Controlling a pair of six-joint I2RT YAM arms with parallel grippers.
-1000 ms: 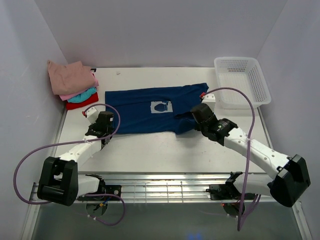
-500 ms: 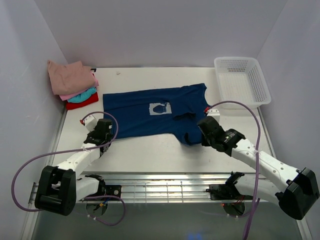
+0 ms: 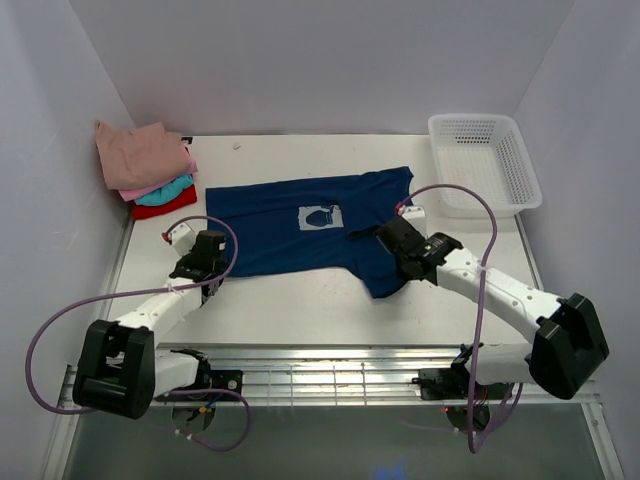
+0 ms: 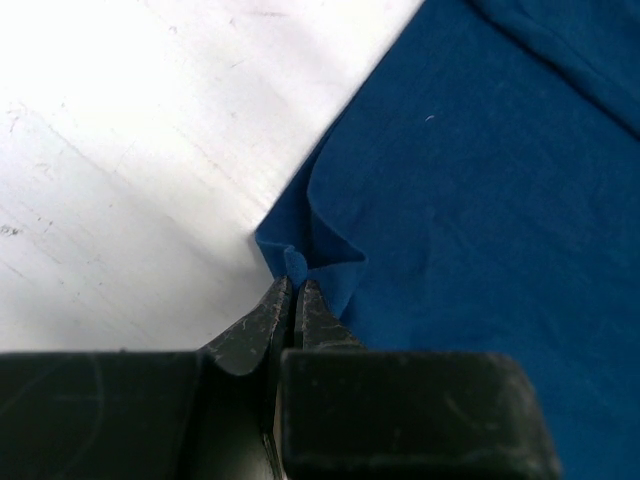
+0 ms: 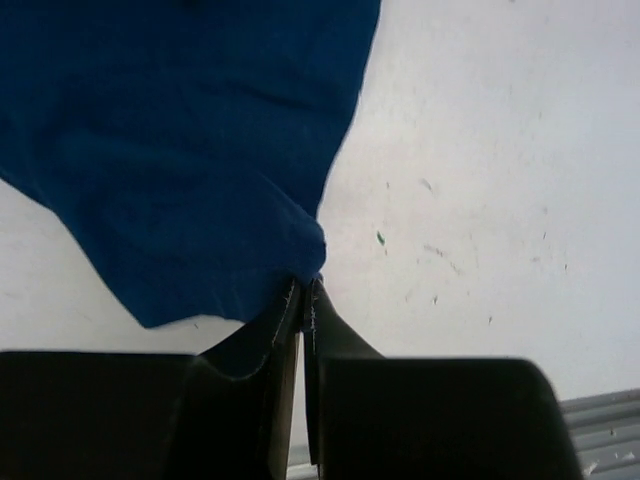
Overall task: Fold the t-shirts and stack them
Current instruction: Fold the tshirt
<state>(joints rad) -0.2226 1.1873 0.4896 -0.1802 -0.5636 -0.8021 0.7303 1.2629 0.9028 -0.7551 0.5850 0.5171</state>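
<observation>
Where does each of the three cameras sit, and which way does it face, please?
Top external: above and behind the arms, looking down on the table, the navy tee, the folded stack and basket; both arms show whole.
Left wrist: on the left arm, looking along the left gripper, shut on the tee's corner.
Right wrist: on the right arm, looking along the right gripper, shut on the tee's edge.
Shared: all three views show the navy tee and table.

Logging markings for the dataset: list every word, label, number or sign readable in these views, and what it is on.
No readable text in any view.
Navy blue cotton t-shirt: its pale square chest print shows a dark figure, no legible letters.
White plastic mesh basket, stacked folded t-shirts: no labels visible.
</observation>
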